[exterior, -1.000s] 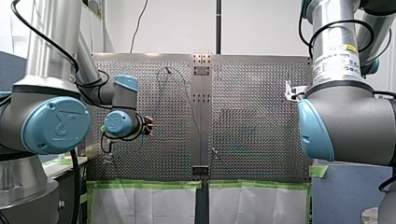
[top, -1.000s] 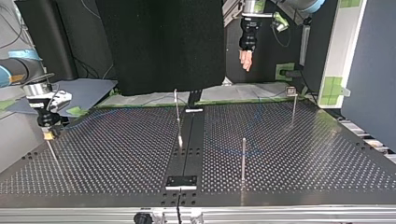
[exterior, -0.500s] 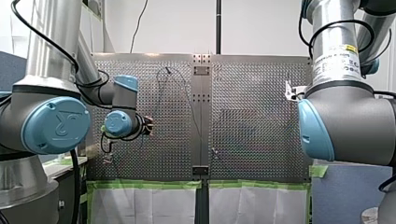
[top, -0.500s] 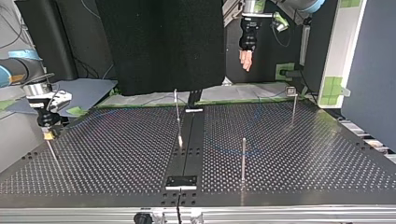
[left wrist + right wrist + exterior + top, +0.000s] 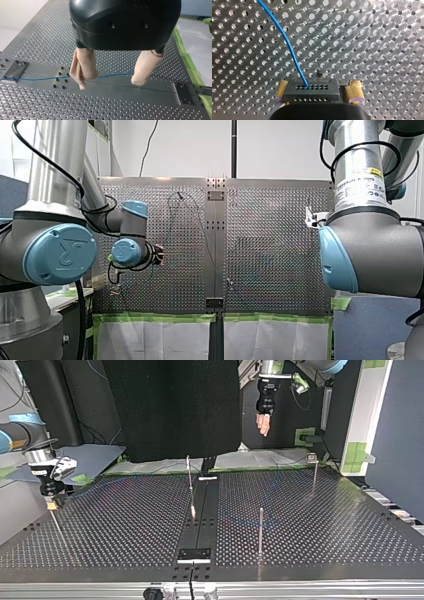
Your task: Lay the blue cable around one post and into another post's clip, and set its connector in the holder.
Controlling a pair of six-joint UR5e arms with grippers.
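The perforated metal bench [image 5: 125, 525] is open through its middle, but my right jaws sit at its edge, at the top view's left, pinching the black multi-hole connector [image 5: 310, 93]. My left jaws hover spread and empty, high over its far side. The thin upright metal posts [image 5: 260, 530] could snag a careless swing. The thin blue cable [image 5: 287, 45] trails slack; a sharp pull might twist the connector.

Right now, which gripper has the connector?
My right gripper, the one with yellow pads: it is shut on the black connector, with the blue cable running out of it. My left gripper hangs open and empty above the cable.
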